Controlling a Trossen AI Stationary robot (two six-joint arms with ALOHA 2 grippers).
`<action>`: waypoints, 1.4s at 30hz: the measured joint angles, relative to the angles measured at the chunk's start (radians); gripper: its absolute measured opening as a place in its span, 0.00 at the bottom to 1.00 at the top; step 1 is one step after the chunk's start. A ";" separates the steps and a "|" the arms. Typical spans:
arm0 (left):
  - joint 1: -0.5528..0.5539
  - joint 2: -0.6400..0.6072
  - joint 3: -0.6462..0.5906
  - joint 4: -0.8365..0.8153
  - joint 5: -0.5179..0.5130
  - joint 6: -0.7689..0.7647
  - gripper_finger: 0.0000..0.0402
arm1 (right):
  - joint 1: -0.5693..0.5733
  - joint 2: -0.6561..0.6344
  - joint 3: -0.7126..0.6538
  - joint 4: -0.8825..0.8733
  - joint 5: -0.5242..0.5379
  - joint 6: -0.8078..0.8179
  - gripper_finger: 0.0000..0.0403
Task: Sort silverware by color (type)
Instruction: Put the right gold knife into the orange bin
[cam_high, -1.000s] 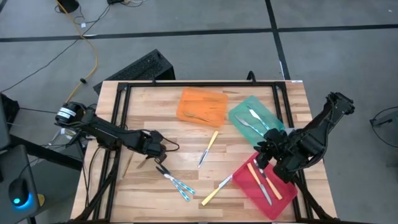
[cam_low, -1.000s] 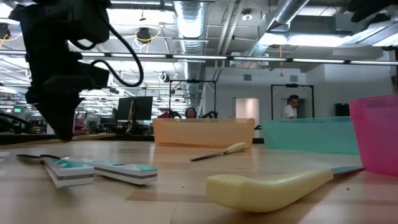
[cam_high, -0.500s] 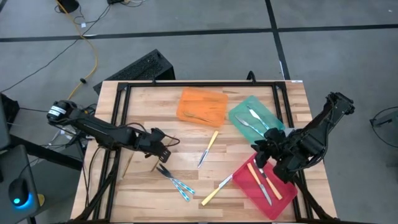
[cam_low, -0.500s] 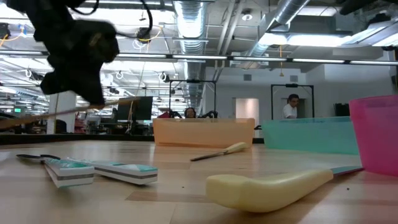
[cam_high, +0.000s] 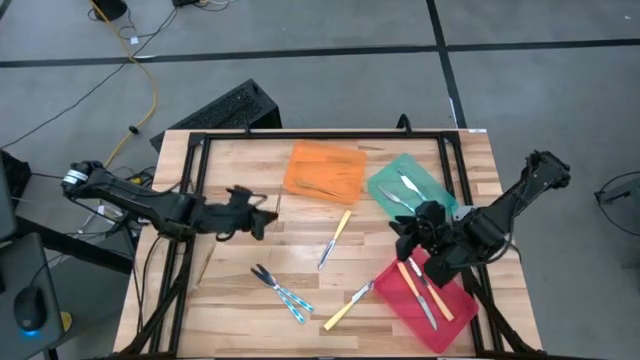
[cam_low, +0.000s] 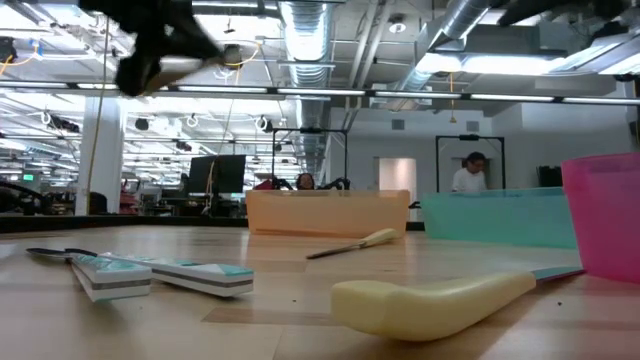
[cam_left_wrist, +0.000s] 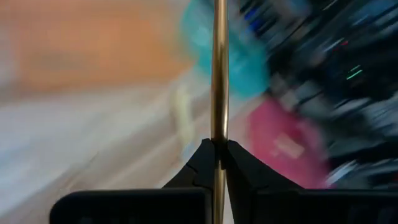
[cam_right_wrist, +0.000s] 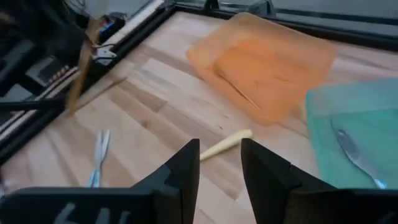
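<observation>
Aloft, left gripper (cam_left_wrist: 217, 163) pinching gold utensil (cam_left_wrist: 219, 74)

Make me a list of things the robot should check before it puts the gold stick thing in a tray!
1. Left pincer gripping the gold utensil: ok, its fingers are shut on the slim gold handle.
2. Utensil lifted off the table: ok, the low view shows the left arm high above the wood.
3. Orange tray has room: ok, it holds only thin gold pieces.
4. Path to the orange tray free: ok, only bare wood lies between.
5. Right pincer out of the way: ok, it is open and empty, hovering between the green tray and the red tray.
6. Which end of the utensil points forward: cannot tell.
</observation>
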 joint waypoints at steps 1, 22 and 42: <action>0.000 -0.012 0.000 0.058 -0.022 0.041 0.00 | -0.013 0.012 -0.012 0.033 0.002 -0.021 0.34; -0.043 0.093 0.002 0.287 -0.053 0.107 0.00 | -0.344 -0.064 -0.021 0.731 -0.294 -0.696 0.34; 0.266 0.107 0.119 0.482 0.151 0.360 0.00 | -0.371 0.094 -0.024 0.801 -0.421 -0.664 0.34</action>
